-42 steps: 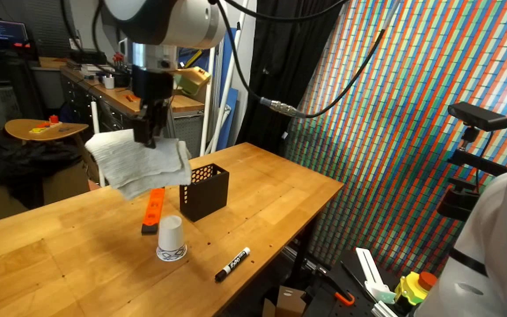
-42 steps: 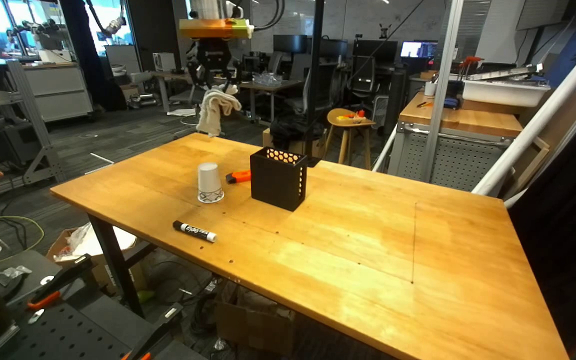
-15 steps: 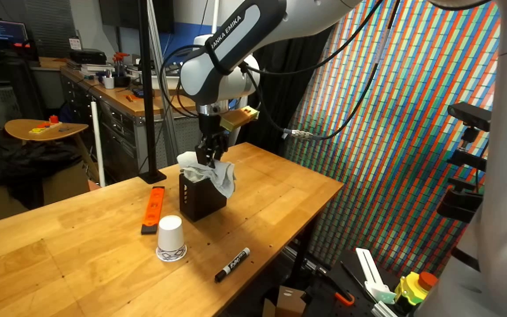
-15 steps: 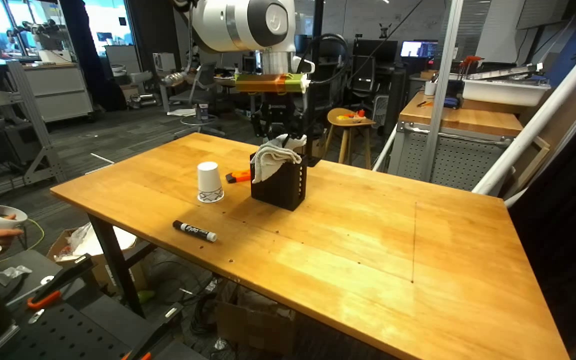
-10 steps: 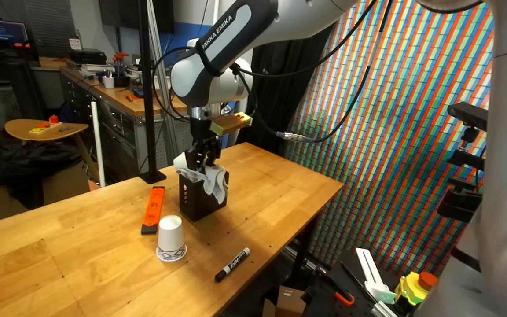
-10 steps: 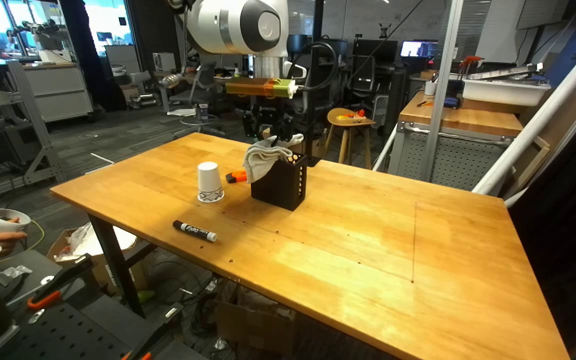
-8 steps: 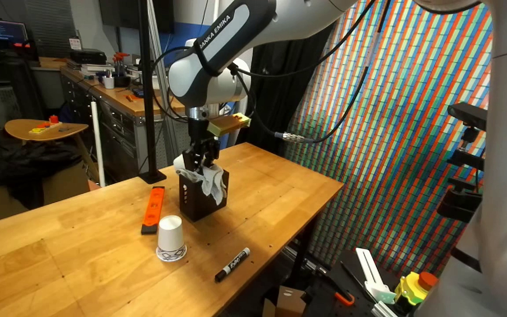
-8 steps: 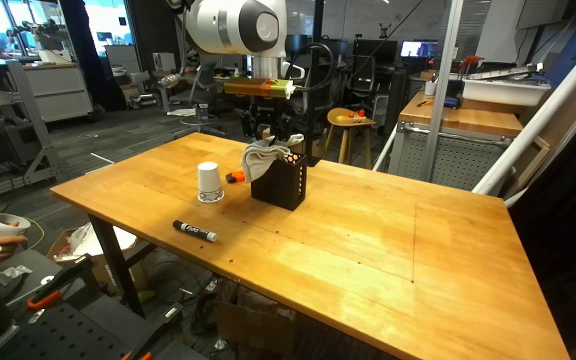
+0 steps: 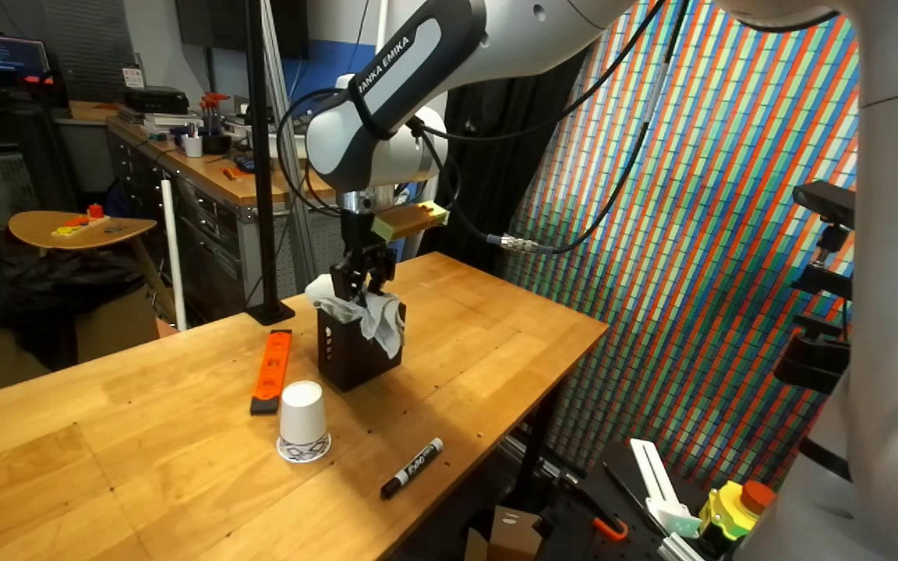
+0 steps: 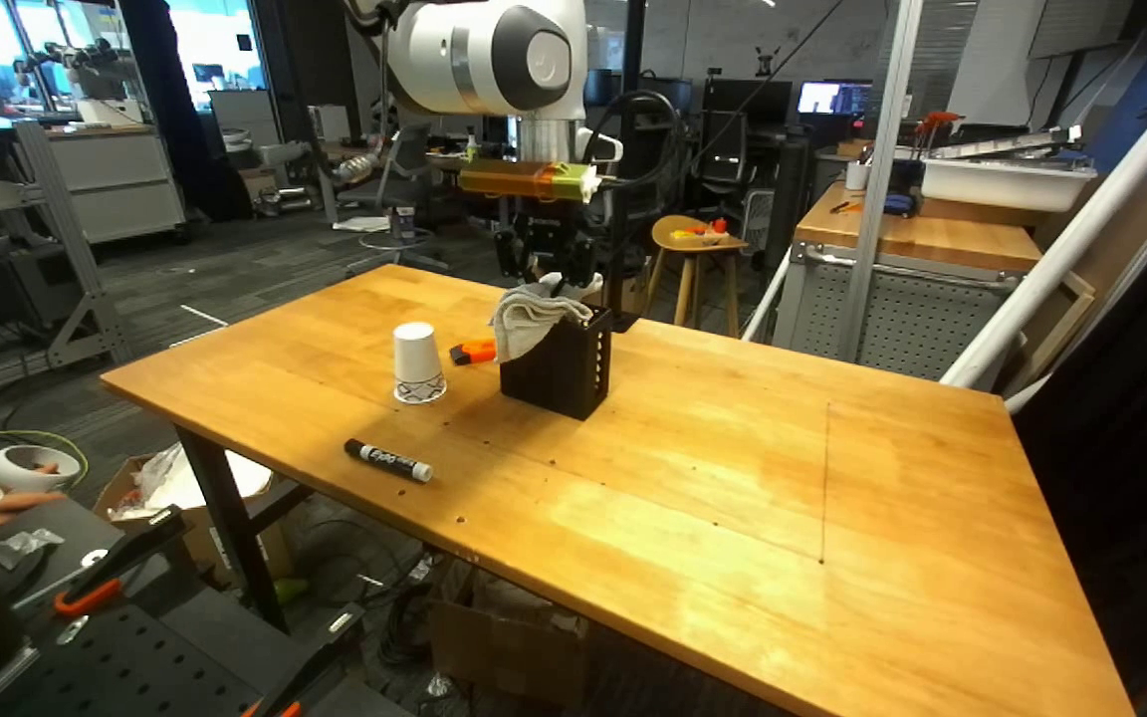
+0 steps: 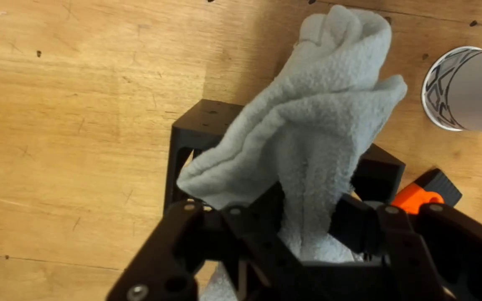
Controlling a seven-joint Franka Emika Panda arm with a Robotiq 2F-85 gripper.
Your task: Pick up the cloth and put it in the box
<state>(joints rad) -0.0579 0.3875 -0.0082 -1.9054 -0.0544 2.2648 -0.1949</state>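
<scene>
The cloth [image 9: 380, 321] is light grey-white and bunched. It lies over the open top of the black box [image 9: 349, 360], and a fold hangs down outside the box wall. Both exterior views show this, with the cloth [image 10: 530, 321] draped over a top corner of the box [image 10: 562, 376]. In the wrist view my gripper [image 11: 308, 213] has its fingers pressed on both sides of the cloth [image 11: 308, 121], just above the box [image 11: 214, 115]. Part of the box opening shows beside the cloth. My fingertips are partly hidden by the cloth in the exterior views.
An upside-down white paper cup [image 9: 302, 417] and an orange level [image 9: 271, 370] stand near the box. A black-and-white marker [image 9: 411, 469] lies near the table edge. A black post [image 9: 262, 195] rises at the table's edge behind the box.
Since the earliest frames, my gripper has carried the cloth to the box and lowered it onto its top. Over the last second, gripper and cloth shifted slightly sideways and partly back.
</scene>
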